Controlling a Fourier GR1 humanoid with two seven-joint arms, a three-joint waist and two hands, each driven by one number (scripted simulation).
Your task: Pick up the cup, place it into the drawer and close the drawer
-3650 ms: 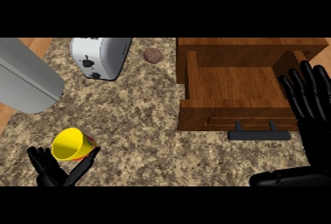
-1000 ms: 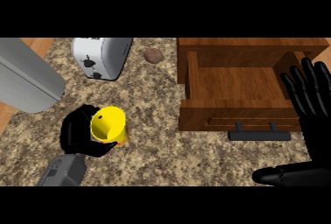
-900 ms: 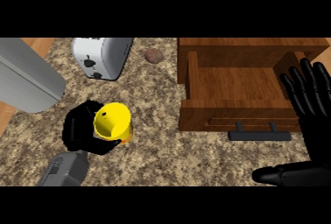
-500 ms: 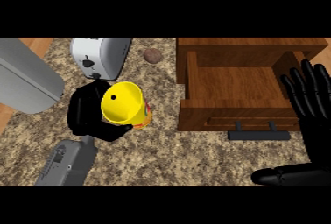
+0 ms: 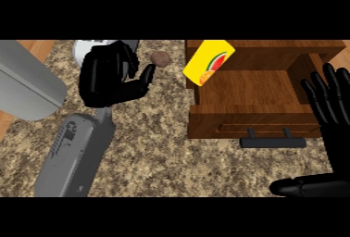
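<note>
Since half a second ago the cup (image 5: 209, 62) has left the left hand (image 5: 109, 78), whose fingers are relaxed and empty, and tilts over the left wall of the drawer (image 5: 256, 124), so placing seems nearly done, and next comes pushing the front shut.

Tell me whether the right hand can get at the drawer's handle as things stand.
Probably yes: the right hand rests open beside the drawer, the handle lies just left of it, nothing between them.
</note>
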